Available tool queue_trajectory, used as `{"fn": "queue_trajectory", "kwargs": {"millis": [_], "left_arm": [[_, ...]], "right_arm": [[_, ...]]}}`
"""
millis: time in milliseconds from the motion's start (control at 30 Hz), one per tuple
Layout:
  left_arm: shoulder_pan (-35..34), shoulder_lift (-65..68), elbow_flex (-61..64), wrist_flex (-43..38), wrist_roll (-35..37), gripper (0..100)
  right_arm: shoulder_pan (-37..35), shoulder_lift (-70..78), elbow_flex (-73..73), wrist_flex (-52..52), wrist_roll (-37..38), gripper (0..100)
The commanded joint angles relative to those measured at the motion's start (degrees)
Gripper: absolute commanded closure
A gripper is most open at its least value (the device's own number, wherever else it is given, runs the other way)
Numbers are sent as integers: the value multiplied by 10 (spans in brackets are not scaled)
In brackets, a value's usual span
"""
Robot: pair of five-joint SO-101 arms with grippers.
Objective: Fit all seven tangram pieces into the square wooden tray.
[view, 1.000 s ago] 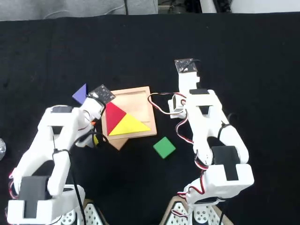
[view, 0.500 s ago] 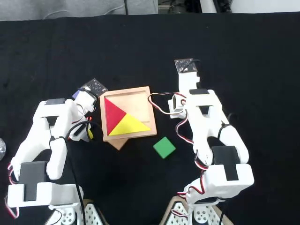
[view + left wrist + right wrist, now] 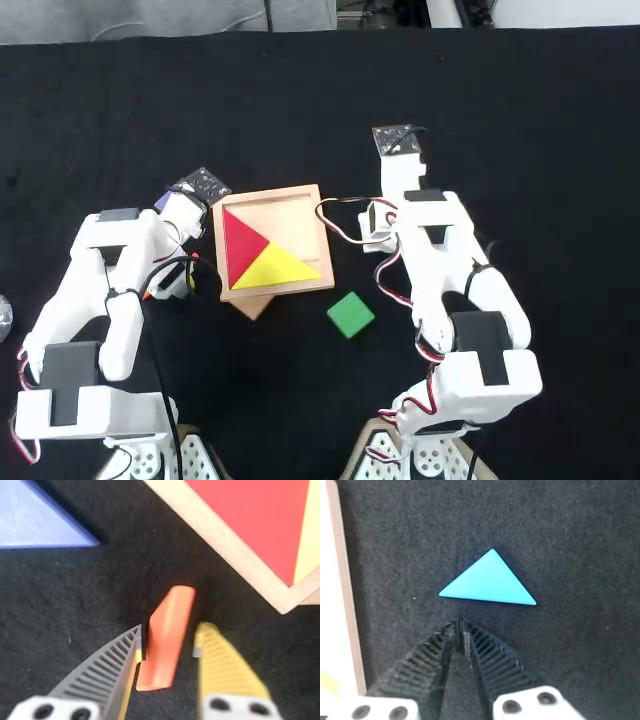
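Tangram pieces: six coloured ones by my count. Four are triangles, one's a square, and one is an orange piece (image 3: 162, 660) that I only see edge-on. Two triangles sit inside the square wooden tray (image 3: 300, 196), a red triangle (image 3: 241, 243) with a yellow triangle (image 3: 277, 268) touching it. The green square (image 3: 350, 314) lies on the black cloth (image 3: 520, 120) near the tray's front right corner. The blue-violet triangle (image 3: 35, 522) is off the tray's left side. The left gripper (image 3: 171, 629) is there too, closing on the orange piece, which stands on edge. The right gripper (image 3: 461, 627) has its fingers pressed together on nothing, with one cyan triangle (image 3: 490, 582) just past them, near the tray's right edge. A tan wooden corner (image 3: 250, 306) pokes out from under the tray's front left corner.
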Motion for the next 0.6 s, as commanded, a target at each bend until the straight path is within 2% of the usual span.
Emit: {"fn": "queue_trajectory", "kwargs": {"millis": [0,233,300,367,467,567], "left_arm": [[-13,-1,-39,1,-4,920],[-27,-5,-51,3,-2,942],[-17,-10,-56,37,4,942],[13,-30,-100,132,50,942],[68,-77,-200,280,160,940],[119,-130,-305,350,287,938]], "right_arm": [[3,-1,-31,4,4,987],[3,-1,-31,4,4,987],[3,-1,-31,4,4,987],[3,-1,-31,4,4,987],[5,-5,-31,5,0,987],[11,-7,-32,8,2,987]]}}
